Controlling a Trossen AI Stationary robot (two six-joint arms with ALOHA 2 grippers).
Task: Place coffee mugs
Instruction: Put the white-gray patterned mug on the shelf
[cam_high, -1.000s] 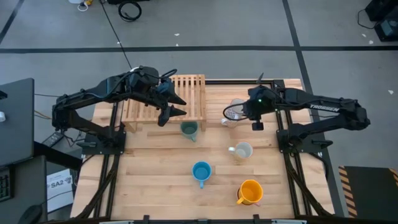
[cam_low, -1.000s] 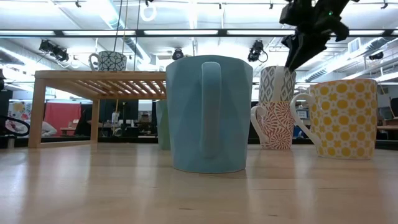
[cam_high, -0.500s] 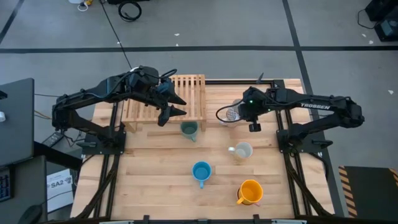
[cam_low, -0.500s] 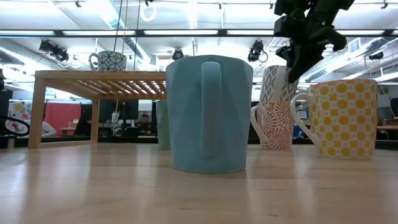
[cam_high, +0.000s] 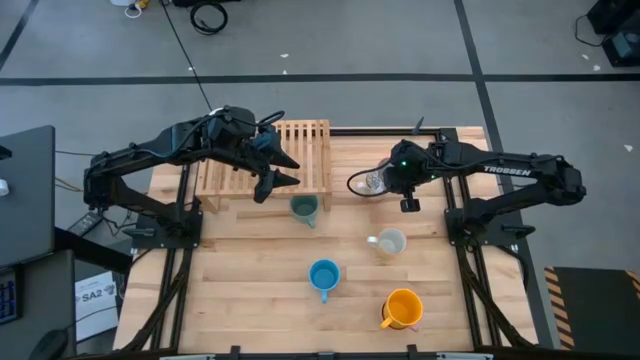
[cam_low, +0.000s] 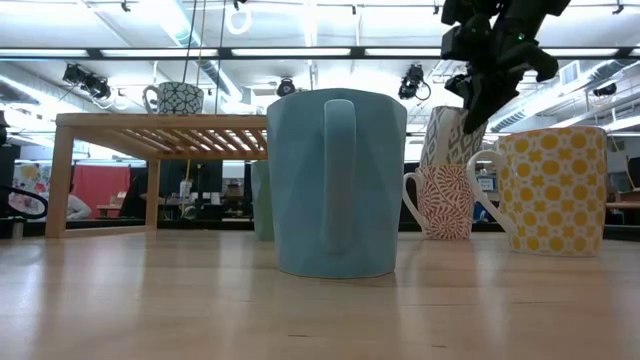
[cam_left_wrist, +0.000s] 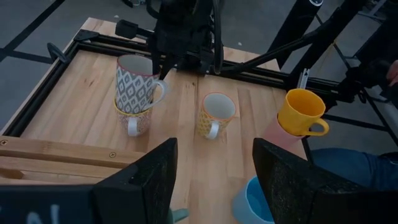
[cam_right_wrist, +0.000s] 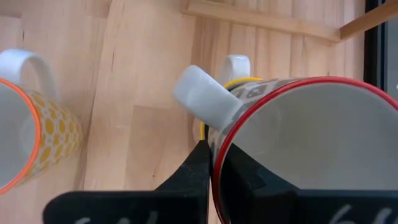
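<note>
My right gripper (cam_high: 384, 182) is shut on a grey patterned mug with a red rim (cam_left_wrist: 137, 81), which tilts over a red-patterned mug just right of the rack. A green mug (cam_high: 304, 208), a cream patterned mug (cam_high: 390, 242) and a blue mug stand on their bases on the table; an orange mug sits in a pink mug. Another patterned mug (cam_low: 176, 97) stands on the wooden rack (cam_high: 300, 150). My left gripper (cam_high: 287, 170) hangs open over the rack's near edge and holds nothing. My right gripper pinches the grey mug's wall at the red rim (cam_right_wrist: 216, 163), next to the handle (cam_right_wrist: 202, 96), with one finger outside (cam_right_wrist: 198, 167) and one inside the mouth (cam_right_wrist: 241, 173). It comes from above. The mug tilts, its lower end at the red-patterned mug's mouth; whether they touch is hidden.
The slatted rack stands at the table's far left, under my left arm. The loose mugs run down the table's middle and right. Bare wood lies along the near left (cam_high: 240, 290). A person's sleeve (cam_left_wrist: 348, 165) shows beyond the table in the left wrist view.
My right gripper has moved down a little and has tipped. The grey mug, upright a second ago, leans over with it, its rim carried right while its lower end has stayed. In the last half second nothing has shifted.
</note>
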